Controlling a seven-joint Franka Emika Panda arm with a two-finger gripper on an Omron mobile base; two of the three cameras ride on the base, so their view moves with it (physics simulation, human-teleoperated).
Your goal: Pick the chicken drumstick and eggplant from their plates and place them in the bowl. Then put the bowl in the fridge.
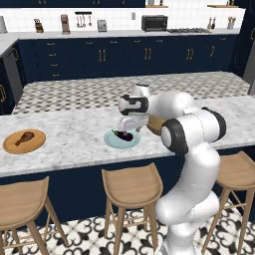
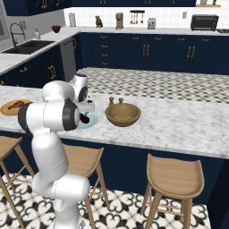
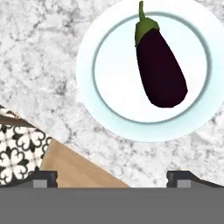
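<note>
The dark purple eggplant (image 3: 159,70) lies on the pale blue plate (image 3: 87,87), stem pointing away. My gripper (image 3: 112,179) hovers just above the plate's near side, open, with nothing between its fingertips (image 3: 43,178). From the left base, the gripper (image 1: 127,124) hangs over the eggplant (image 1: 123,134) and blue plate (image 1: 112,141). The drumstick (image 1: 25,137) rests on the orange wooden plate (image 1: 24,147) far left. The wooden bowl (image 2: 122,114) stands right of the blue plate (image 2: 91,119). A grey sliver (image 1: 251,74) at the right edge may or may not be the fridge.
Everything sits on a marble island counter (image 1: 74,134). Wooden stools (image 1: 132,184) line its near side, and one seat (image 3: 78,170) shows beneath the hand. Two wooden handles stick up at the bowl's back rim. Dark navy cabinets (image 1: 124,55) run along the back wall.
</note>
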